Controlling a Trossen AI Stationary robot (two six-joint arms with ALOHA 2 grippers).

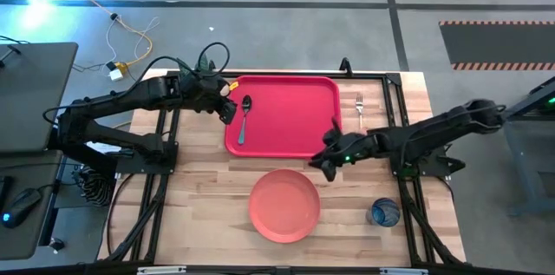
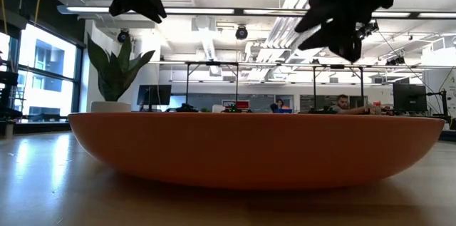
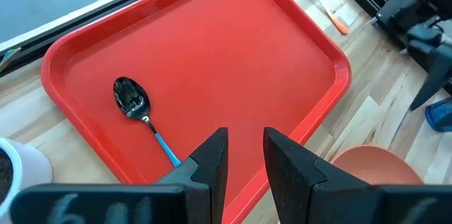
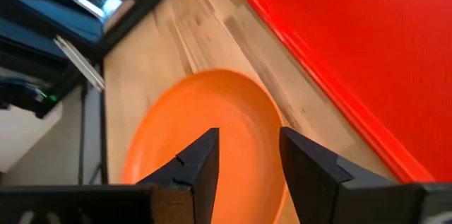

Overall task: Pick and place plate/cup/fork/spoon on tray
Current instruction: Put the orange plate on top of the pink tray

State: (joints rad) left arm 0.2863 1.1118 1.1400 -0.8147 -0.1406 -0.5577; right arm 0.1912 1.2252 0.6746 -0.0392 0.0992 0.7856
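Spread and empty, your right gripper hangs just off the tray's near right corner, with the plate lying on the table beside it, toward the near edge, closer to this arm than to the other. Farther back, your left gripper waits over the tray's left rim, fingers slightly parted, holding nothing, beside the spoon.
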